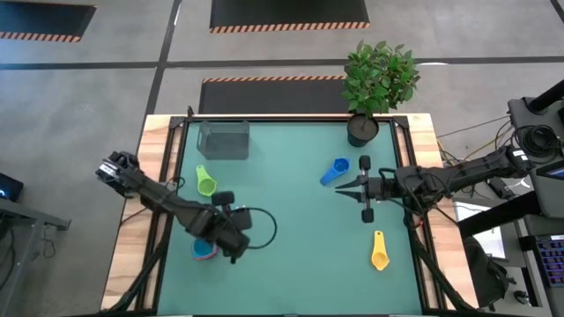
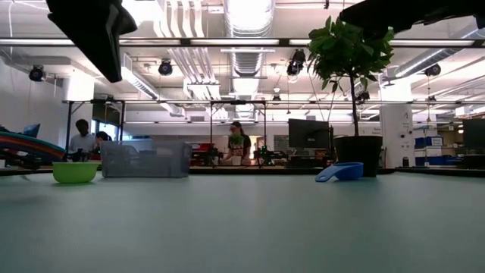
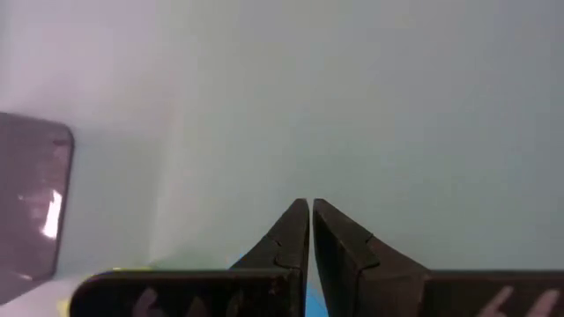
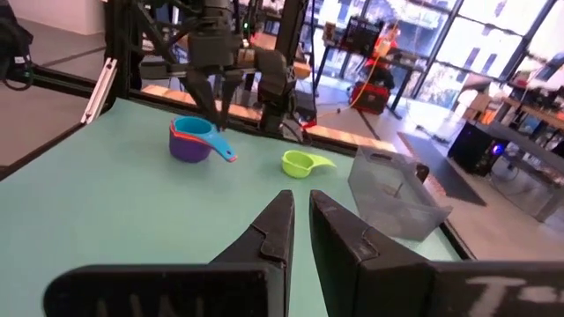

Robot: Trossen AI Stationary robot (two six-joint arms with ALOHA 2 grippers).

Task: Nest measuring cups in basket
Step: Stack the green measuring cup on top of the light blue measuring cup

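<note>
A stack of cups [image 4: 196, 141], purple at the bottom, then red, then light blue, stands near the table's left near part [image 1: 204, 250]. My left gripper [image 4: 218, 123], shut, points down over the stack's handle side. A green cup [image 1: 205, 182] lies near the grey basket [image 1: 224, 139], which sits at the far edge. A blue cup [image 1: 335, 171] and a yellow cup [image 1: 380, 254] lie on the right half. My right gripper [image 1: 339, 187], shut, hovers beside the blue cup and points toward the table's left. No orange cup shows. My left gripper's shut fingertips [image 4: 220, 119] come from above, pointing down, right over the light blue cup's handle [image 4: 226, 152]. I cannot tell whether they touch it. The stack rests on the table.
A black pot with a green plant [image 1: 362, 129] stands at the far right corner, close to the blue cup. The green mat [image 1: 291, 264] lies bare in the middle and along the near edge. People stand in the room beyond the table [image 2: 237, 144].
</note>
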